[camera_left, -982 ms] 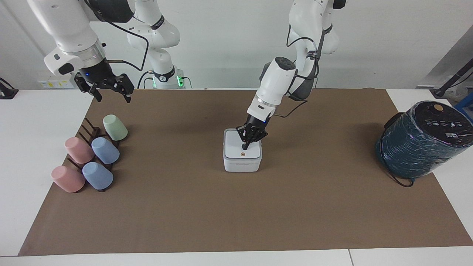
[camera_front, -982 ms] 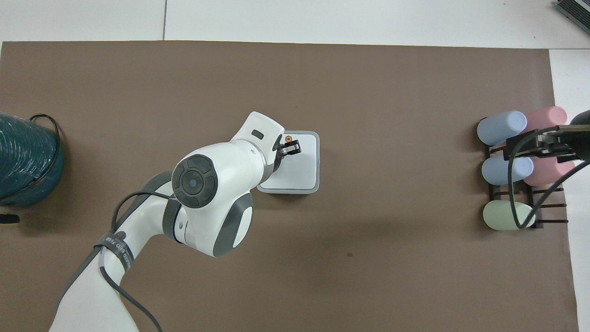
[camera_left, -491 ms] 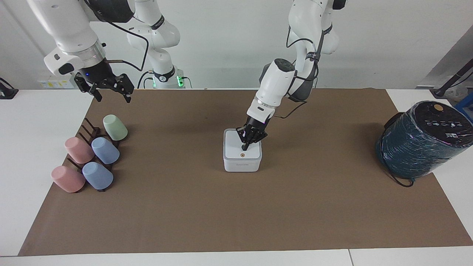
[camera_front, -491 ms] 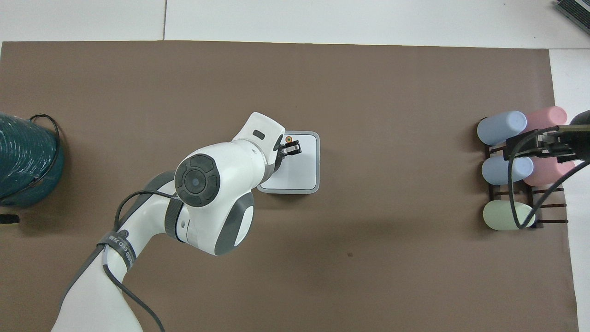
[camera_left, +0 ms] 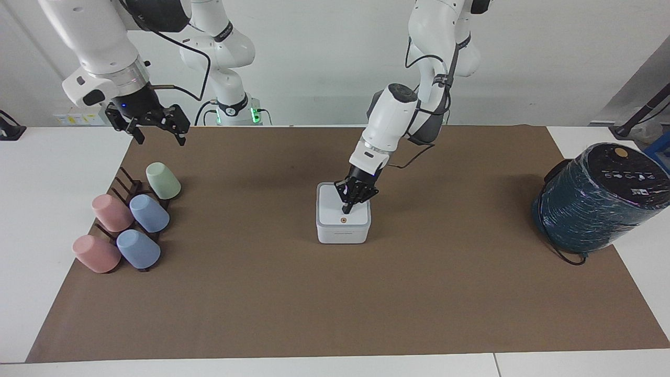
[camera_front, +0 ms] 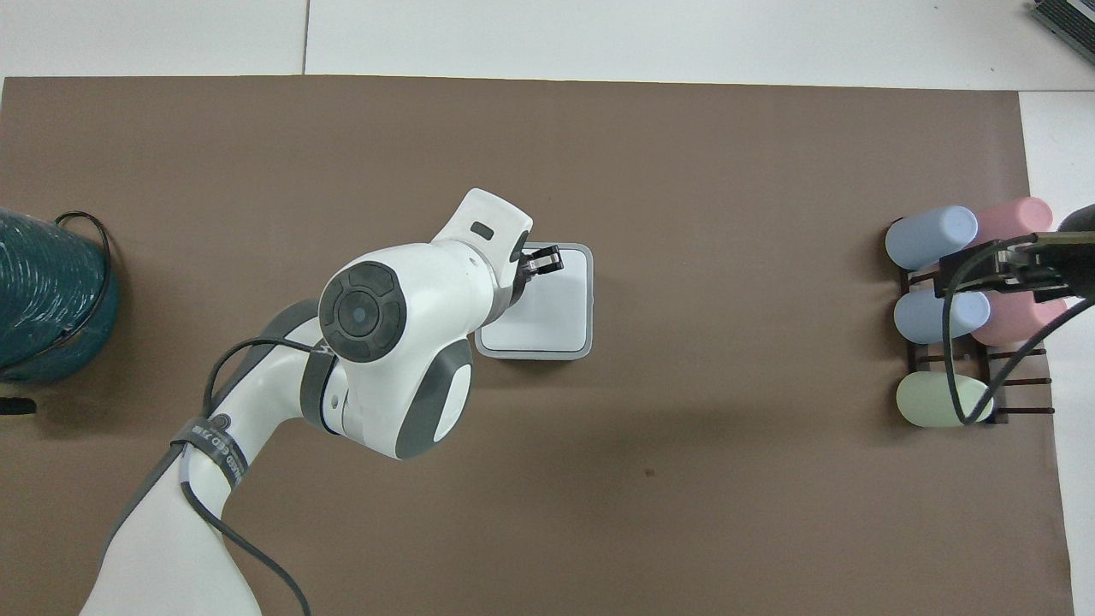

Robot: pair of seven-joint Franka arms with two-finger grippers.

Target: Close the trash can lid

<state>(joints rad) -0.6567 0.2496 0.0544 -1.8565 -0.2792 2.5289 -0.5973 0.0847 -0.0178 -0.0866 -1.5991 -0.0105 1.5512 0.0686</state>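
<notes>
The small white trash can (camera_left: 343, 233) stands in the middle of the brown mat. Its lid (camera_left: 331, 205) (camera_front: 560, 310) lies flat on top, and the orange dot (camera_left: 343, 220) on it shows in the facing view. My left gripper (camera_left: 345, 209) (camera_front: 547, 260) is shut, its tips pointing down onto the lid just beside the dot, on the robots' side of it. Whether the tips press on the lid or hover a hair above it I cannot tell. My right gripper (camera_left: 159, 137) (camera_front: 948, 275) waits open in the air over the cup rack's end of the table.
A dark rack with several pastel cups (camera_left: 131, 220) (camera_front: 941, 312) lies at the right arm's end of the mat. A large teal wrapped cylinder (camera_left: 596, 201) (camera_front: 47, 295) with a black top and a trailing cable stands at the left arm's end.
The left arm's wrist has shifted slightly, and in the overhead view the gripper now covers the orange dot. The lid stays flat. The right arm has not moved.
</notes>
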